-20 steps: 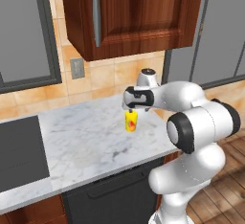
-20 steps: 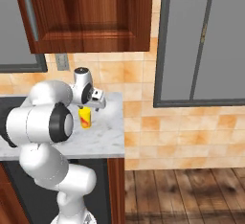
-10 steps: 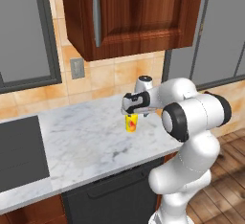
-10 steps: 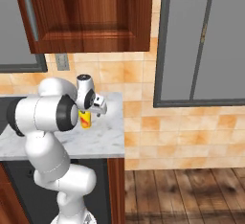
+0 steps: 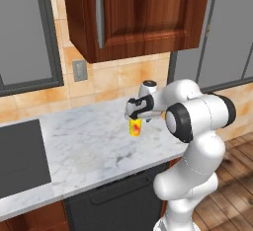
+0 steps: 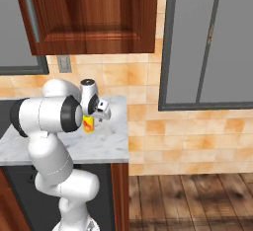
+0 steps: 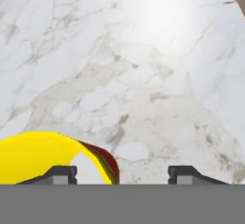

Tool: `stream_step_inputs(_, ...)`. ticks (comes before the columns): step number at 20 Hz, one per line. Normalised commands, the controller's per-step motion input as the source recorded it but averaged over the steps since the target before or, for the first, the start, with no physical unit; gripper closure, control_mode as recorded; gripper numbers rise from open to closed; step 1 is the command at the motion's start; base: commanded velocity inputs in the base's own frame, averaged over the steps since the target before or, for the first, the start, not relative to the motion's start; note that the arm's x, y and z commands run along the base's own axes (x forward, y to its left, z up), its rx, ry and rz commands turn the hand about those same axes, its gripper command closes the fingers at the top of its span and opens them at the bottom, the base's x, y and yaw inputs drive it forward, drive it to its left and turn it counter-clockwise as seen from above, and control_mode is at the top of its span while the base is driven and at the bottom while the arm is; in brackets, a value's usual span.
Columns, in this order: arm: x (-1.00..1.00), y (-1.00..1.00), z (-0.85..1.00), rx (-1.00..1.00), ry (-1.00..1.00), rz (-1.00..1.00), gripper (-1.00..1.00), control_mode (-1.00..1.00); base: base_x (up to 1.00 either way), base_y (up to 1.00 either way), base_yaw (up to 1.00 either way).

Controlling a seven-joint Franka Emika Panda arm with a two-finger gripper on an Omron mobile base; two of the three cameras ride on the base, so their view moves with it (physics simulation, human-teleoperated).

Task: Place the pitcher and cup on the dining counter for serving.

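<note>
A: Where's the cup (image 5: 134, 128) sitting?
B: On the marble counter (image 5: 89, 146), just under the jaws; wall cabinet (image 5: 133, 15) hanging above.
A: Jaws?
B: Standing spread; cup (image 7: 45, 158) lying by one fingertip (image 7: 60, 173), not pinched; the other fingertip is showing bare.

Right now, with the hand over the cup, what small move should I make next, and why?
Probably close the gripper now on the cup's rim. In the hand view the cup sits off to one side, behind one of the fingers rather than centred in the gap, so closing now would likely grip its rim. It stands on the marble counter.
</note>
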Motion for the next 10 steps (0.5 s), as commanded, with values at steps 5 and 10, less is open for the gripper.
stream_step_inputs(5,0.00,0.00,0.00,0.00,0.00,0.00,1.00,-1.00,0.00,0.00,0.00)
stream_step_inputs(10,0.00,0.00,0.00,0.00,0.00,0.00,1.00,-1.00,0.00,0.00,0.00)
